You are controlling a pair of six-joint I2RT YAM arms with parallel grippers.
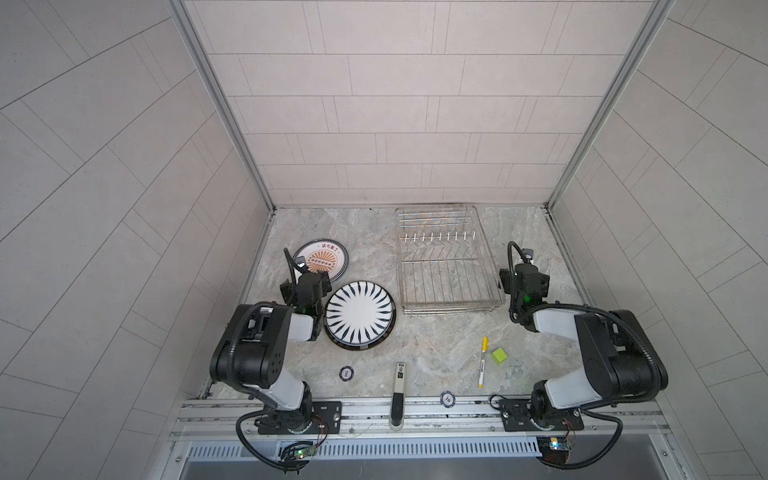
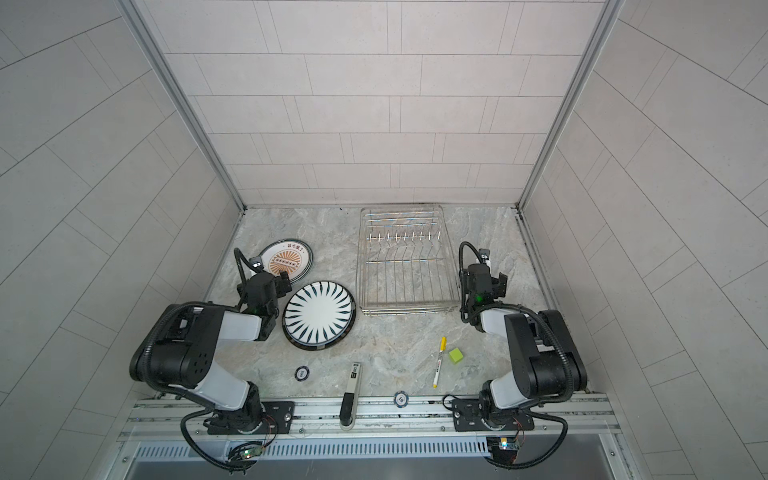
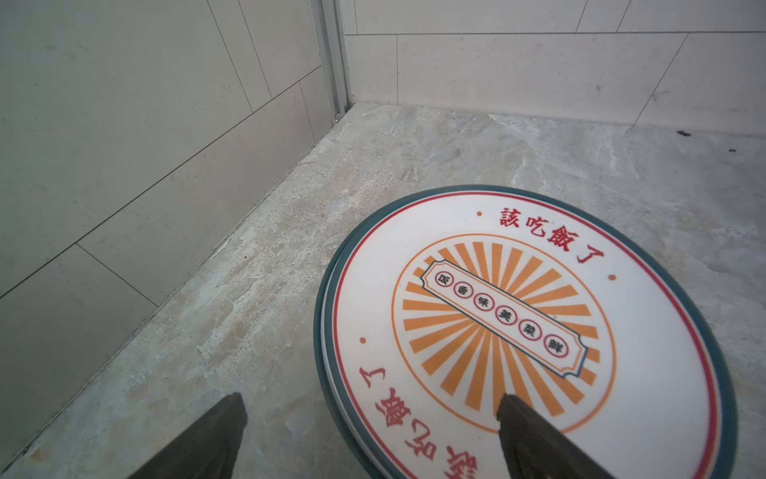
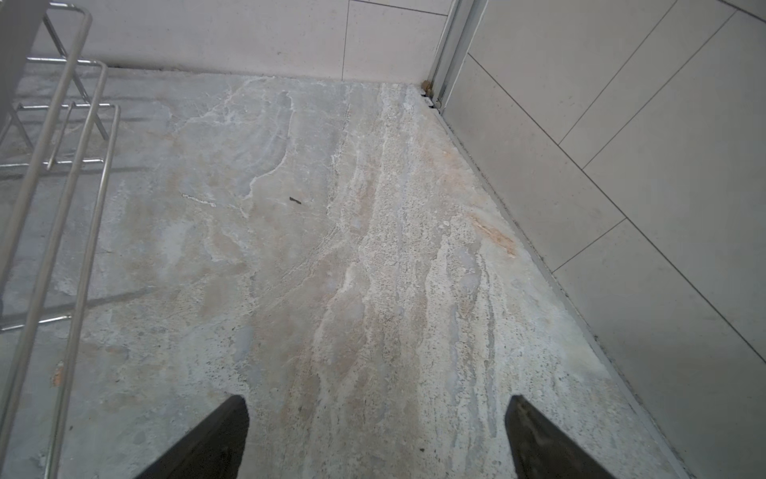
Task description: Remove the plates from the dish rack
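The left arm [image 1: 249,349] and right arm [image 1: 611,353] look alike: bulky black joint housings joined by smooth white sleeves [image 1: 301,326]. A black ribbed hose [image 1: 230,338] runs along each, and a plain black cable [image 1: 243,440] curls out by each base. A small green light [image 1: 304,309] glows on each wrist block, beside a tiny camera [image 1: 300,263] on a curved black stalk. Each base plate [image 1: 328,409] is flat and black with silver screw heads. Nearby sit small circuit boards [image 1: 297,453] with red wires [image 1: 321,432], one lit green, one bluish. The left gripper [image 3: 371,395] and right gripper [image 4: 376,396] have dark, tapered fingers [image 3: 207,448].
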